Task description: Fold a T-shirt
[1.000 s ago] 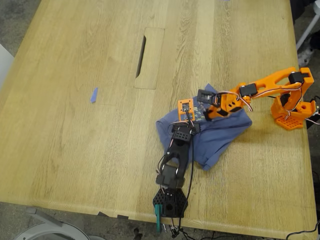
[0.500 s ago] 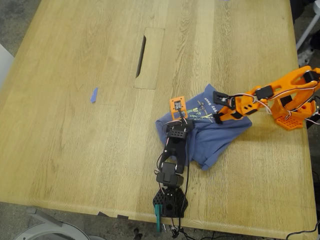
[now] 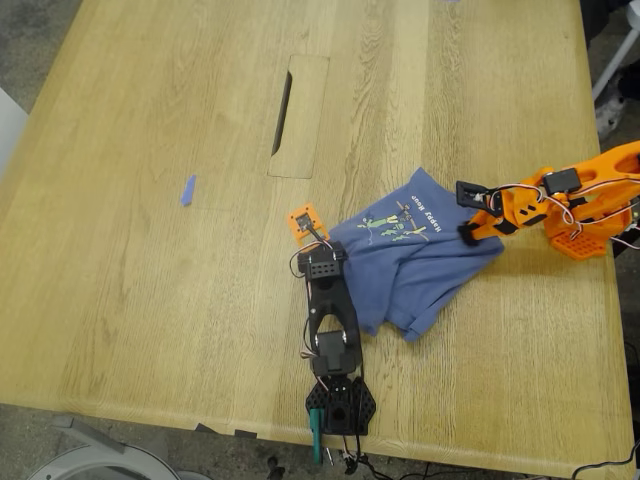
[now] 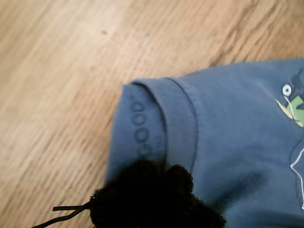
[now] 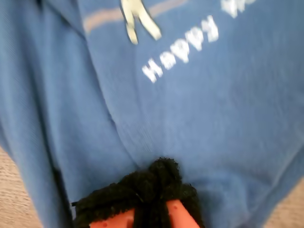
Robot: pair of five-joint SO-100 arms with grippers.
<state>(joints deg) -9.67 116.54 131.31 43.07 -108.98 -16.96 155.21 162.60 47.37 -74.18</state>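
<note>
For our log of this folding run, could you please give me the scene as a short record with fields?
T-shirt: crumpled on the wooden table, print up
my first end effector: shut and empty over the T-shirt's hemmed edge, exterior view's left
my second end effector: shut and empty over the T-shirt, exterior view's right
tape scrap: blue, apart from the T-shirt
</note>
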